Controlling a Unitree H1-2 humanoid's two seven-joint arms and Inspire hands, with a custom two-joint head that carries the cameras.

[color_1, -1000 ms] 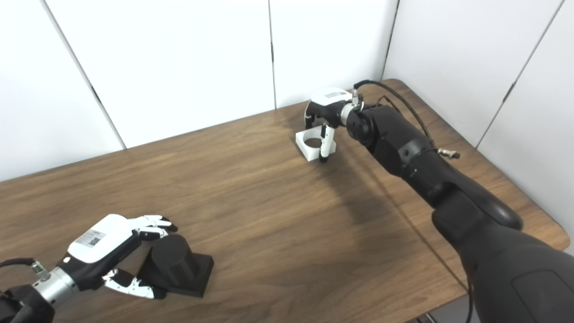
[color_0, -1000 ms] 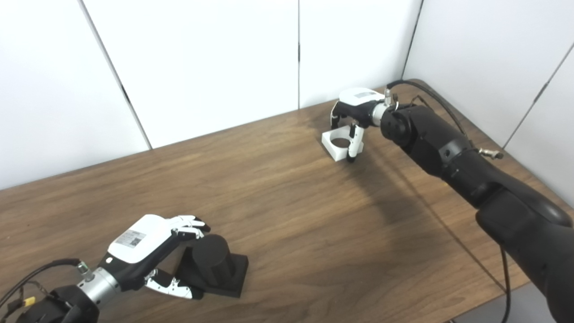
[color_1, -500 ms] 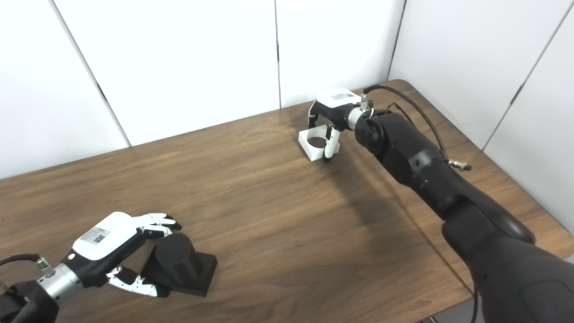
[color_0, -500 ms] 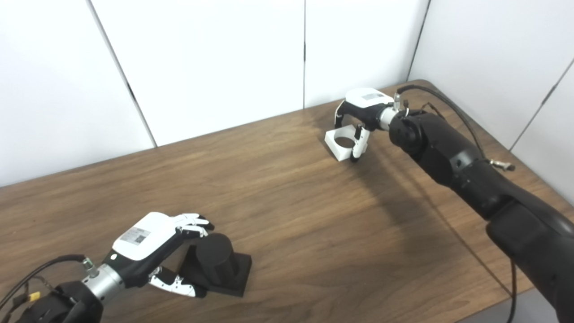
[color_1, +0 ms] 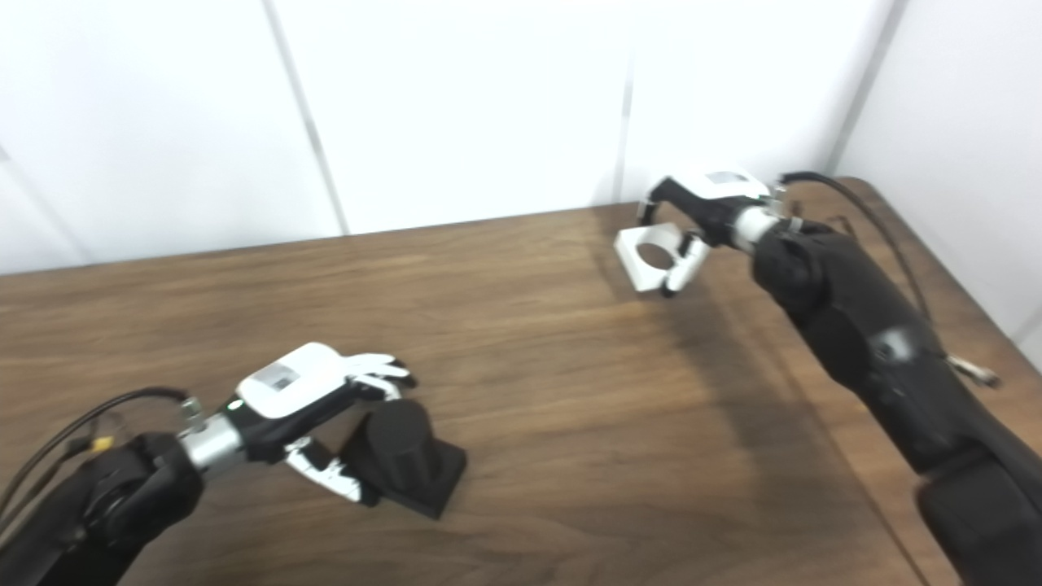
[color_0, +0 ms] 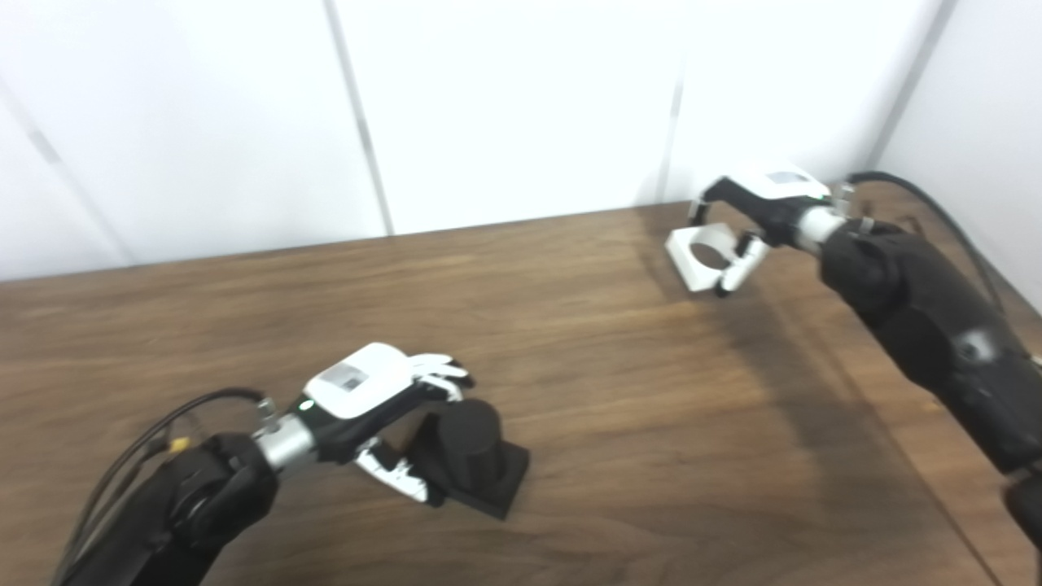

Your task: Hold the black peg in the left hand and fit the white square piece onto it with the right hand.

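Peg [color_0: 466, 446] sits on its square black base near the front left of the table [color_0: 619, 407], upright, a short black cylinder. Our left hand [color_0: 370, 399] is curled round it from the left: fingers [color_0: 440, 376] arch over the top rim, thumb reaches low along the near side of the base. Pics are blurred, so we can't tell if the hand actually grips the peg or just cups it w/o contact.

Far right, close to the back edge of the table, our right hand [color_1: 707, 207] is at the white square piece [color_1: 655, 256]. Fingers come down over the far side of the piece, thumb presses the near right corner, so the hand looks closed on it. Piece is tilted, its round hole facing up and twd us, and the table shows dark through the hole. Whether it's lifted clear or has one edge on the wood, we can't say.

Peg and piece are well apart, w/ bare brown wood btwn them. White wall panels [color_0: 505, 106] stand behind the table.
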